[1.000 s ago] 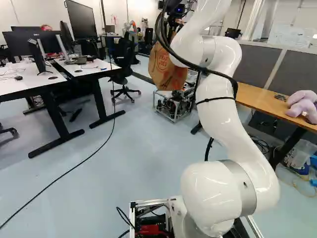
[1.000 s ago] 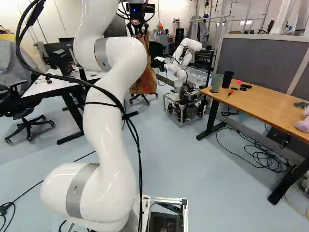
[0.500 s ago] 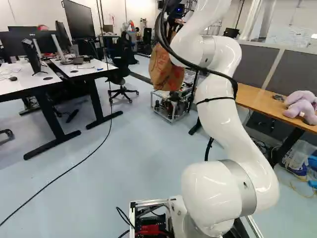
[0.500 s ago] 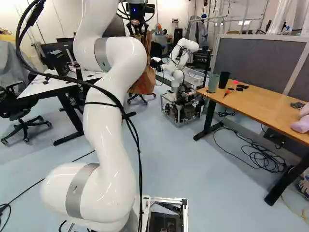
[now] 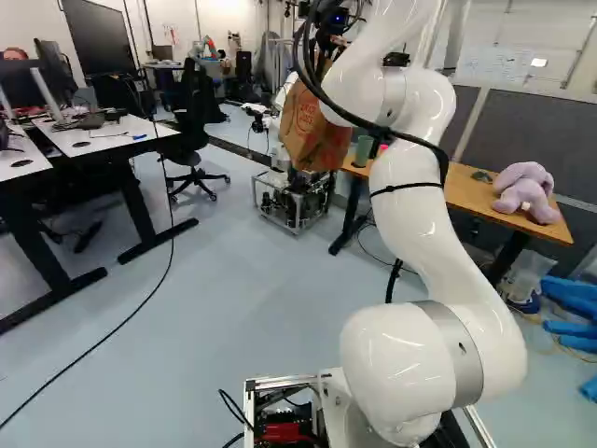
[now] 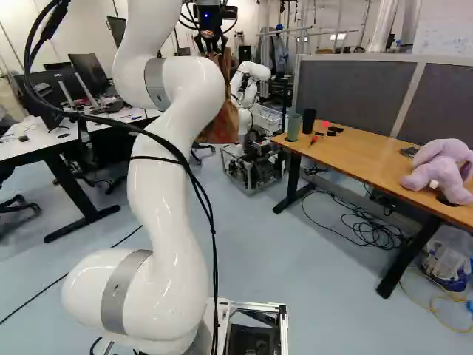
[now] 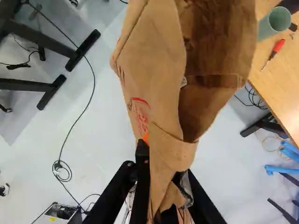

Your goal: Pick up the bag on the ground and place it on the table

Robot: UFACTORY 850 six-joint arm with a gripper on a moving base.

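In the right base view my gripper (image 6: 212, 46) is raised, with the brown paper bag (image 6: 220, 118) hanging below it, partly hidden behind my arm. The left base view shows the bag (image 5: 312, 129) clear of the floor. In the wrist view my gripper (image 7: 161, 175) is shut on the bag's bunched top edge, while the bag (image 7: 154, 60) spreads ahead of the fingers with its mouth partly open. The wooden table (image 6: 355, 151) stands to the right, apart from the bag.
A purple plush toy (image 6: 441, 171), a green cup (image 6: 294, 127), a black cup (image 6: 309, 120) and small tools are on the wooden table. Another robot (image 6: 251, 166) stands beyond its far left end. White desks (image 5: 117, 135) are at the left, cables (image 6: 369, 225) under the table.
The base has turned right, so desks, table and other robot have shifted left in both base views. My arm keeps its pose, and the bag stays in the gripper.
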